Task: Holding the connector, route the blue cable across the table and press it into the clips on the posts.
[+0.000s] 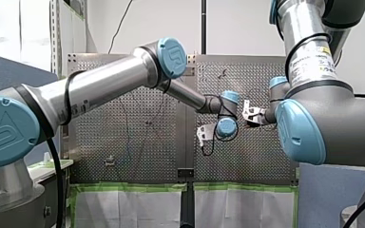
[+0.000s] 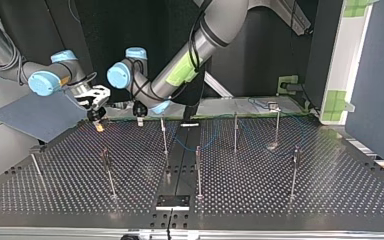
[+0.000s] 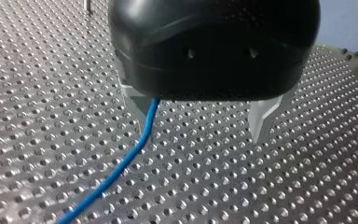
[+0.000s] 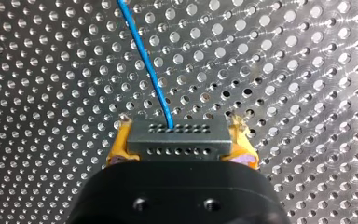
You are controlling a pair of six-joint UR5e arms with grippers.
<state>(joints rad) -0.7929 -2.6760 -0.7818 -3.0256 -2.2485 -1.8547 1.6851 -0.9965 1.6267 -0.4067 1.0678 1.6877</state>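
Yellow pads (image 4: 117,148) of my right claw (image 4: 182,140) are clamped on both sides of a grey connector (image 4: 177,133), a small block with rows of tiny holes on its face. A blue cable (image 4: 149,70) leaves the middle of that block and runs straight ahead of the claw over the perforated metal tabletop (image 4: 307,70). In the left wrist view my left claw (image 3: 199,123) hangs just above the tabletop with its metal fingers (image 3: 263,114) set well apart and gripping nothing. The cable comes out from under the black body right beside one finger, then trails away across the holes. In the top view both claws sit in the upper left of the frame near the far edge of the tabletop, my right one further left and my left one just beside it. Thin upright posts (image 2: 164,135) stand scattered across the middle of the frame, and a faint blue line of cable lies among them near the centre. Whether it touches any post is too small to tell
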